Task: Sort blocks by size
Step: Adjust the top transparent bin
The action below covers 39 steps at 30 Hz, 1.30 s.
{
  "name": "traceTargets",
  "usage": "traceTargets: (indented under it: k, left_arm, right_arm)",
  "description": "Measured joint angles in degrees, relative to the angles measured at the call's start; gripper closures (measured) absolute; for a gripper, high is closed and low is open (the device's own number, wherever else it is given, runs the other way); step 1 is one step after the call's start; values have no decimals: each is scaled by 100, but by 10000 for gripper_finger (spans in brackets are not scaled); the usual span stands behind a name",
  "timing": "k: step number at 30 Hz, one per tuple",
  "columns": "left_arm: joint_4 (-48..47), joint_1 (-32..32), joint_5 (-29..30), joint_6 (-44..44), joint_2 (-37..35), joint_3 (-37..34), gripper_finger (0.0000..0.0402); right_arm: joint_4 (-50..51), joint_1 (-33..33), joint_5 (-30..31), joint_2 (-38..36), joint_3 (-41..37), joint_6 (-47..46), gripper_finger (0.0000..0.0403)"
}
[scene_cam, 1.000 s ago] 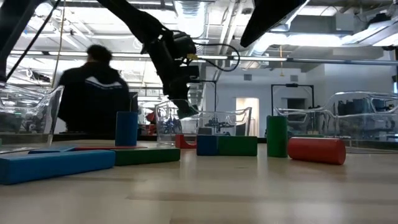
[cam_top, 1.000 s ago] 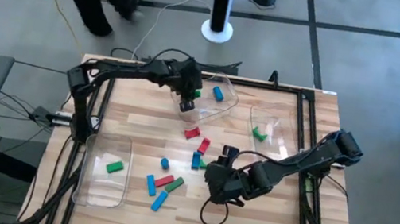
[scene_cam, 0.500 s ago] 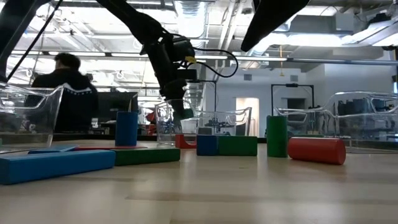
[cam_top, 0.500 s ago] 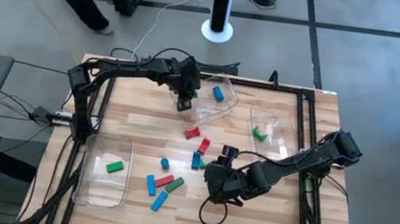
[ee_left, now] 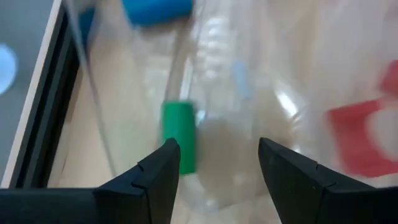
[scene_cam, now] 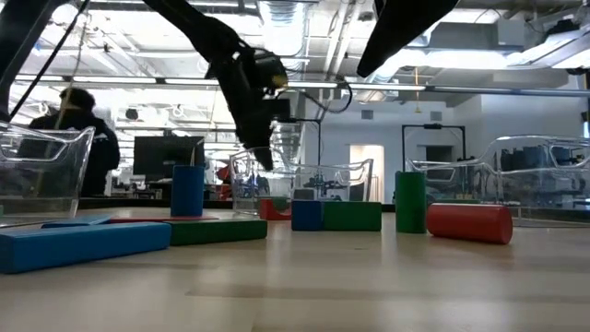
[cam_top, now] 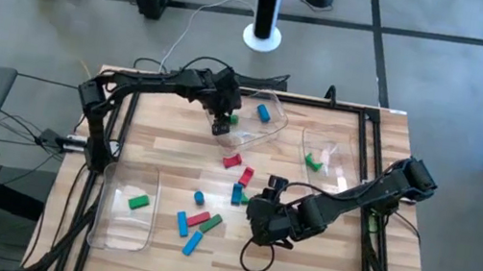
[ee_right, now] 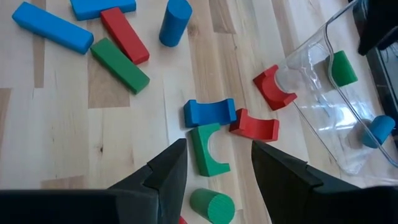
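The pale wooden plank surface [ee_right: 62, 137] shows clear grain and a smooth, faintly satin finish, edged by a black metal frame [cam_top: 367, 155]. The small painted wooden blocks [ee_right: 118, 65], red, green and blue, look smooth with a soft, low sheen. The clear plastic tray at the back [cam_top: 257, 130] is thin, glossy and glints with highlights; the clear plastic tray at the near left corner [cam_top: 125, 209] looks the same. The dark left hand [ee_left: 214, 165] has matt fingers, probably plastic, though the close view is blurred. The grey floor [cam_top: 464, 83] looks smooth and dull.
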<state>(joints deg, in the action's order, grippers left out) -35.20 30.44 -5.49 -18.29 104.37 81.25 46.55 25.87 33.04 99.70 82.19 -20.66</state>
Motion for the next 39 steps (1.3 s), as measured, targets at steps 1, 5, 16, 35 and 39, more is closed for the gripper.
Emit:
traceTargets:
  k: [1, 5, 16, 35, 39]
  left_arm:
    - [3, -25, -106, -1, -81, 1, 190]
    - [-24, -142, -525, -51, -436, 2, 189]
    - [-872, -601, -479, -647, -412, -101, 189]
    - [-1210, -539, 930, -1116, -298, -103, 189]
    - [-1244, -422, 1237, -1234, -298, -103, 189]
  right_arm:
    - [13, 0, -2, 0, 0, 4, 196]
    - [41, 0, 0, -1, 0, 8, 196]
    - [56, 29, 0, -2, 0, 6, 196]
    - [63, 157, 0, -4, 0, -50, 196]
    - [61, 157, 0, -4, 0, -48, 196]
